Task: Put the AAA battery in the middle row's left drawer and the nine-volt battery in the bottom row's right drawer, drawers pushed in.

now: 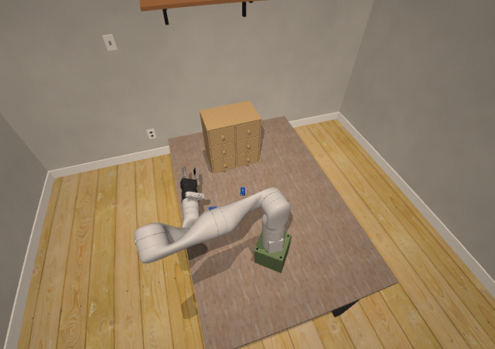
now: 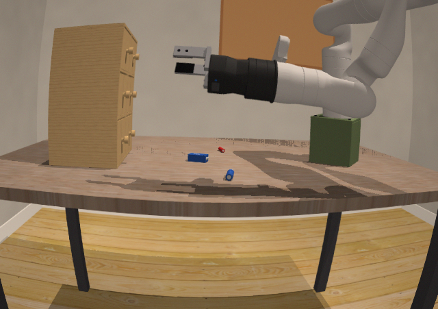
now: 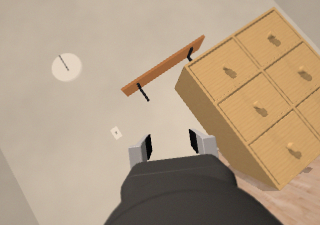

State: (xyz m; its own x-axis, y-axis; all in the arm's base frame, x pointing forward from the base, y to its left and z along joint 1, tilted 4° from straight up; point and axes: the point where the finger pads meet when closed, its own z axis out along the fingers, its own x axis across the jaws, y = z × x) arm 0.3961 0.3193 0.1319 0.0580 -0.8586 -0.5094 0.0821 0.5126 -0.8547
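Wooden chest (image 2: 85,96) with six drawers, all pushed in. One blue nine-volt battery (image 2: 197,157) lies on the table (image 2: 148,196); two small cylinders — one red (image 2: 221,149), one blue (image 2: 230,174) — lie nearby, too small to tell the AAA. The gripper (image 2: 183,59) hovers spread, empty.

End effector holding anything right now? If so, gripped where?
Nothing is held. The black two-finger end effector is wide open in mid-air, level with the light wooden six-drawer chest's top row, with empty space between its fingers.
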